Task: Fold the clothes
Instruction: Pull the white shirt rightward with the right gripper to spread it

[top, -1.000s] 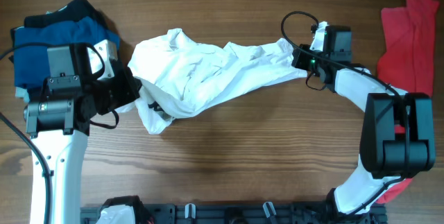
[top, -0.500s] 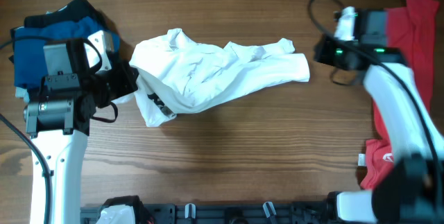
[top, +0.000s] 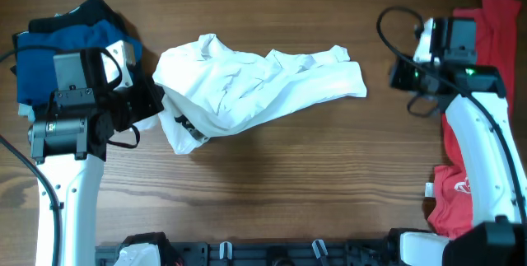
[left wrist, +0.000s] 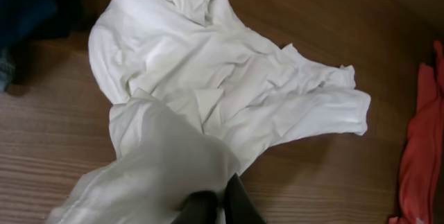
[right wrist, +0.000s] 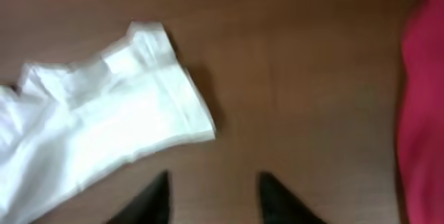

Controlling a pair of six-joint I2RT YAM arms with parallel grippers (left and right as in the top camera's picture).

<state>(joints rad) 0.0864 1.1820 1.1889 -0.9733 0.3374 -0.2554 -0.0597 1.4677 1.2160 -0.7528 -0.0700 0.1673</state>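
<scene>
Plainly the fold of the large white cotton T-shirt (top: 255,85) has hardly begun. It lies as a rumpled, bunched heap across the middle of the brown wooden table (top: 288,200), with no clean crease or squared edge anywhere. One end reaches toward three o'clock, and the bulk sits toward nine o'clock.

The left gripper (left wrist: 218,205) is at the shirt's eight o'clock corner. Its dark fingers are pressed together on a fold of the white cloth, which drapes over them in the left wrist view. The right gripper (right wrist: 214,196) hangs at three o'clock of the shirt, well apart from its nearest hem. Its fingers (right wrist: 149,197) are spread, with only bare wood between them.

By my judgement the done part is the stack of folded dark-blue and black garments (top: 49,52) at the table's ten o'clock. What is left is to spread, flatten and fold the white shirt. After that comes the loose red cotton garment (top: 490,44), which lies unfolded along the edge from two to four o'clock.

- **White shirts:** one.
- **Red cloth:** it shows in two patches, above and below the right arm. I cannot tell whether these are one piece or two.
- **Folded stack:** at least two layers, blue and black, with a pale sliver at its lower edge that may be a third.
- **Grippers:** two, one holding cloth and one empty.
</scene>
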